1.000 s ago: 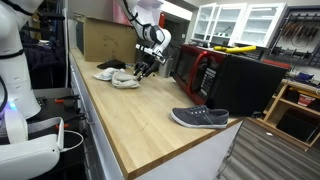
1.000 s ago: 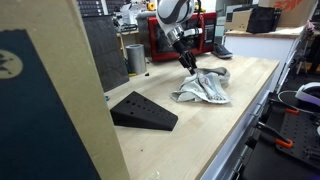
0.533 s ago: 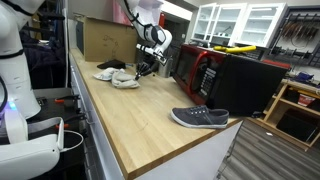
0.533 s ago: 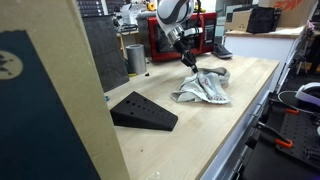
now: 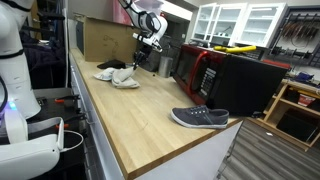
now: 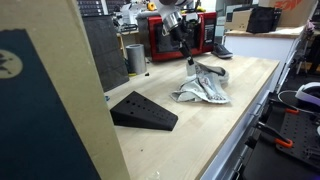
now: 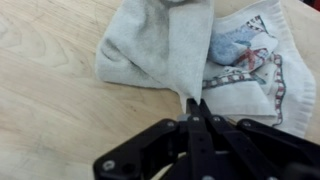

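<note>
fingers pressed together, pinching a thin fold of the white cloth. the rest of it lies bunched on the counter. risk: such a shallow pinch slips out on lifting, or the printed layer snags and drags along.

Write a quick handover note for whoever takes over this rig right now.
Claw: shut, pinching a fold of the white towel.
Things: the towel lies crumpled on the wooden table, near the red microwave. A grey shoe lies well apart from it.
Done: fold gripped and drawn up off the heap.
Left: most of the towel lies on the table, not yet lifted.
</note>
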Motion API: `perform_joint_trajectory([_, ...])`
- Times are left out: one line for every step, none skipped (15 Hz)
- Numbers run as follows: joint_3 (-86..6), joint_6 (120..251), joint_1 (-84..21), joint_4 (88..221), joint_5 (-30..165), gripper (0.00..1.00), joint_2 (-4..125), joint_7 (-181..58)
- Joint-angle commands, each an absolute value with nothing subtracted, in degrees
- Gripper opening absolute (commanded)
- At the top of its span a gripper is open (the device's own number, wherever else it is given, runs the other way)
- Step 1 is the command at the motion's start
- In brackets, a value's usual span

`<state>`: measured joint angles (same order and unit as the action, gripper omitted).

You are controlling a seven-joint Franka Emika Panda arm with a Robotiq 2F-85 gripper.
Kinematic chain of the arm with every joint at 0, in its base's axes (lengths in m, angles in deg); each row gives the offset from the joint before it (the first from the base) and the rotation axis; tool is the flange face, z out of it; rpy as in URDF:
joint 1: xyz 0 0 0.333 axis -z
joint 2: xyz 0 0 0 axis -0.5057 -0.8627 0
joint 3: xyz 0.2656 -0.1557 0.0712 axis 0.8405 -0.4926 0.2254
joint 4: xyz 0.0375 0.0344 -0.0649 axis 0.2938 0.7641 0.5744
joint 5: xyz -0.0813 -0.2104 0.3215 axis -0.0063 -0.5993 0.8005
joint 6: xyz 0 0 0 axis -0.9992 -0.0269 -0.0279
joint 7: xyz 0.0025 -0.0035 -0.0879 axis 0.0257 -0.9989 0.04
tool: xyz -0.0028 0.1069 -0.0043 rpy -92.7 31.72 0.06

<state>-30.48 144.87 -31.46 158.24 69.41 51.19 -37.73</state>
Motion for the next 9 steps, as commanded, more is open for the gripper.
perform_joint_trajectory([-28.3, 150.2, -31.2, 170.4, 71.5, 0.0, 63.1, -31.2])
perform_joint_trajectory([-28.0, 151.2, -31.2, 173.6, 71.8, 0.0, 66.1, -28.9])
perform_joint_trajectory([-28.0, 151.3, -30.6, 176.5, 71.8, 0.0, 69.4, -25.4])
perform_joint_trajectory([-27.8, 152.0, -30.8, 179.3, 72.2, 0.0, 72.1, -22.6])
perform_joint_trajectory([-27.6, 152.3, -31.4, 182.2, 72.8, 0.0, 74.8, -20.2])
perform_joint_trajectory([-27.7, 152.6, -31.8, 185.2, 73.5, 0.0, 77.8, -17.8])
perform_joint_trajectory([-27.9, 152.7, -32.4, 188.3, 74.3, 0.0, 80.6, -15.8])
perform_joint_trajectory([-28.0, 153.0, -33.1, 191.4, 75.6, 0.0, 83.4, -13.8])
perform_joint_trajectory([-28.0, 152.7, -34.1, 193.3, 77.2, 0.0, 85.3, -12.7])
